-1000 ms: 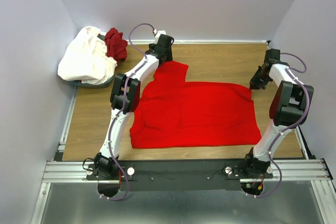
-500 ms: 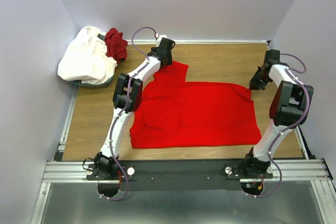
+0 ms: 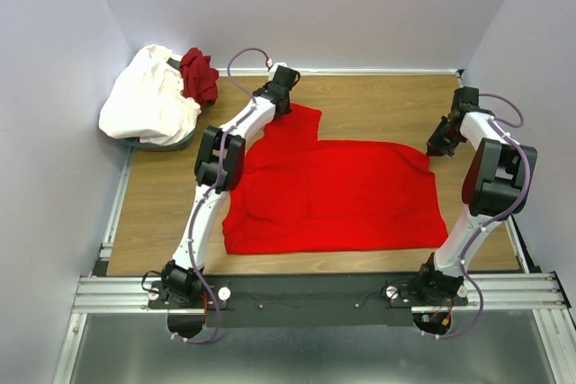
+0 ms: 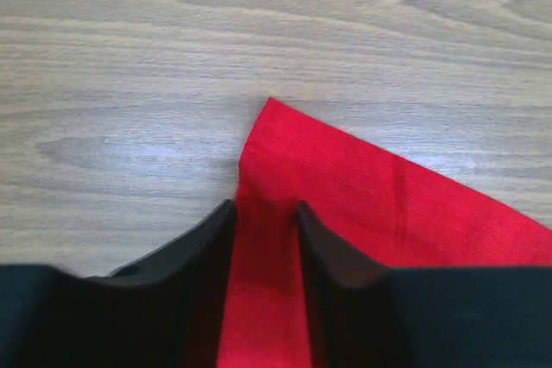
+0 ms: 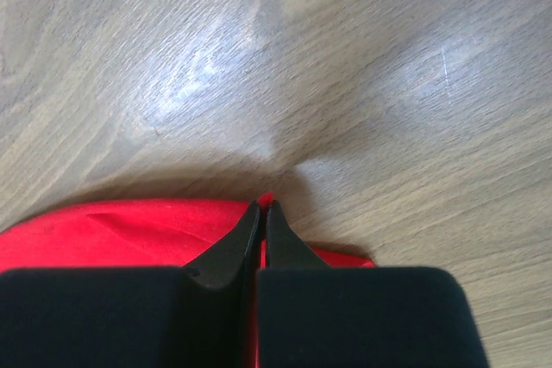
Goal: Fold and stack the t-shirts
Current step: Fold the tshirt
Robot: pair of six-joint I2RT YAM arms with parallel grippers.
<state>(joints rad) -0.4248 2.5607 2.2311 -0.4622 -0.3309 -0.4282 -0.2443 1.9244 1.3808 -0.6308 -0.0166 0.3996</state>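
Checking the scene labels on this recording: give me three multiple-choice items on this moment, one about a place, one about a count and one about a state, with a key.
1. Where do the white t-shirt and the maroon t-shirt lie?
A) heaped at the table's far left corner
B) at its near right corner
C) at its middle

2. How many t-shirts show?
A) two
B) three
C) four

3. How does the right gripper stand?
A) wide open over bare wood
B) shut on the red t-shirt's edge
C) out of view

Key:
1 A: the top view shows both heaped there.
2 B: one white, one maroon, one red.
3 B: its wrist view shows the fingertips together with red cloth pinched at them.
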